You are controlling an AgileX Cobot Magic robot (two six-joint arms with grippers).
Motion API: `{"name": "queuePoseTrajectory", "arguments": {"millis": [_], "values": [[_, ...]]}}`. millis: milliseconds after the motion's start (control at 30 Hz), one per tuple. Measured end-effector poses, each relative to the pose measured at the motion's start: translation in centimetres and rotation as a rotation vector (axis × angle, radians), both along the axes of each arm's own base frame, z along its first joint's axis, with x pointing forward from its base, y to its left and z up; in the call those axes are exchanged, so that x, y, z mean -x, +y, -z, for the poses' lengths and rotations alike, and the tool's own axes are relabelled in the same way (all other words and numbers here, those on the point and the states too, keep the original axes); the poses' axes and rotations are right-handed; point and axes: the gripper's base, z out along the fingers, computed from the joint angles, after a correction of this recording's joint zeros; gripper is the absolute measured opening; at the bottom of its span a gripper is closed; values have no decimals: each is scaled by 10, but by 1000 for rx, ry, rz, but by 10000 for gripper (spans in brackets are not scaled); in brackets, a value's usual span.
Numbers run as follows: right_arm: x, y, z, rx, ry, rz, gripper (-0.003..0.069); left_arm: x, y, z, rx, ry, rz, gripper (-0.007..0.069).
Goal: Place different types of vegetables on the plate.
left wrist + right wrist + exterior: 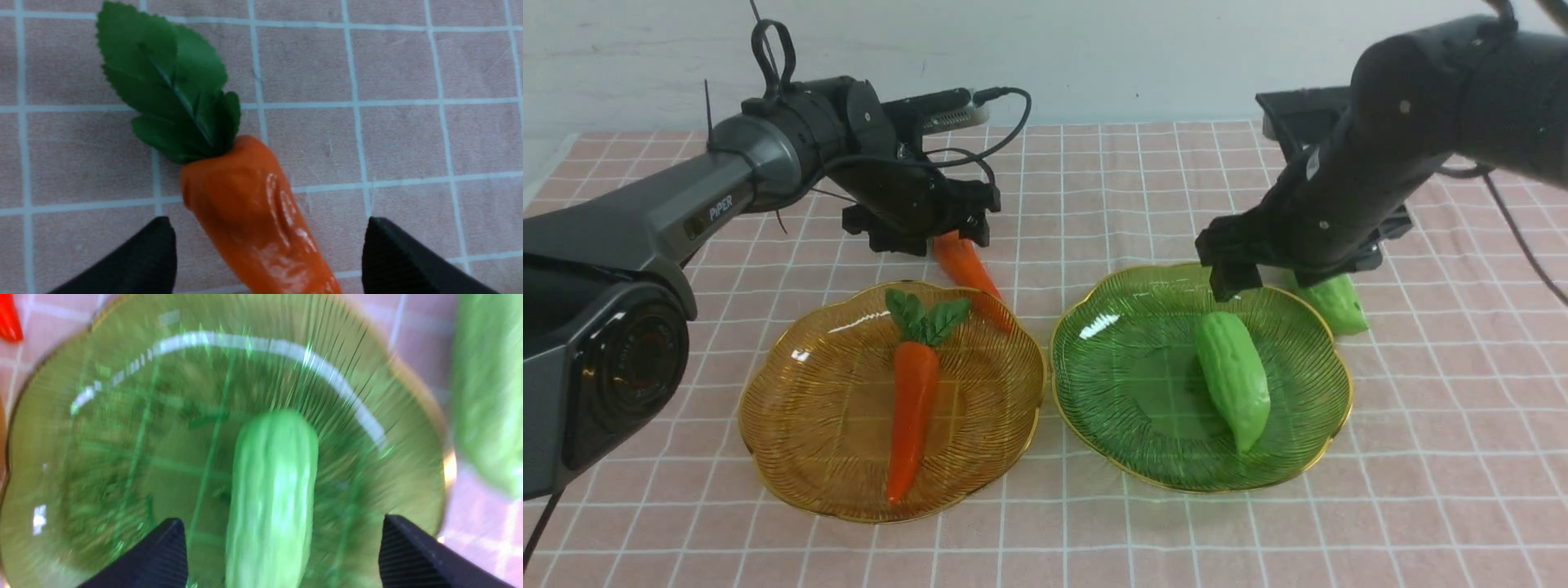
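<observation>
One carrot (912, 400) lies on the amber plate (792, 425). A second carrot (968, 269) lies on the cloth behind that plate, its tip against the rim. My left gripper (927, 233) is open over its leafy end; in the left wrist view the carrot (253, 216) lies between the spread fingers (392, 257), not gripped. One gourd (1232, 377) lies on the green plate (1127, 392). A second gourd (1333, 302) lies on the cloth at that plate's far right rim. My right gripper (1241, 273) is open above the plated gourd (271, 498).
A pink checked cloth (1094, 188) covers the table up to the white wall. The two plates sit side by side, nearly touching. Both arms reach in over the far side of the plates.
</observation>
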Motion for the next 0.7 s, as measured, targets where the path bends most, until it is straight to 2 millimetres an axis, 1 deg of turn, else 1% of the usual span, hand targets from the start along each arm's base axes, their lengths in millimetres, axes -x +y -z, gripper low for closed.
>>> {"name": "queuePoseTrajectory", "arguments": {"millis": [67,133,200,300,333,367,400,433,500,567,600,667,700], "values": [[-7,-2,-14,22,-53,-4,575,0,2,1,-22,8,-16,556],[-13,-8,-24,24,-89,16,575,-1,3,4,-18,16,-31,556],[-21,-22,-34,12,-119,72,576,-1,2,9,-19,27,-33,556],[-32,-50,-41,1,-140,157,576,-3,1,23,-8,52,-42,543],[-34,-58,-41,2,-141,178,576,-4,1,26,-5,53,-44,528],[-36,-66,-40,4,-139,198,576,-5,1,28,-1,48,-49,493],[-38,-72,-38,6,-136,213,576,-6,1,28,5,33,-55,455],[-40,-80,-36,8,-131,233,576,-8,1,28,9,20,-60,400],[-43,-88,-33,8,-126,254,576,-11,1,25,18,-20,-70,295],[-48,-95,-30,5,-134,272,576,-13,0,19,22,-40,-71,258],[-49,-97,-29,3,-137,276,576,-15,0,15,25,-55,-69,254],[-51,-97,-28,-2,-149,277,576,-21,-2,-4,39,-113,-68,251],[-51,-97,-28,-4,-154,277,576,-23,-2,-18,51,-149,-67,251]]}}
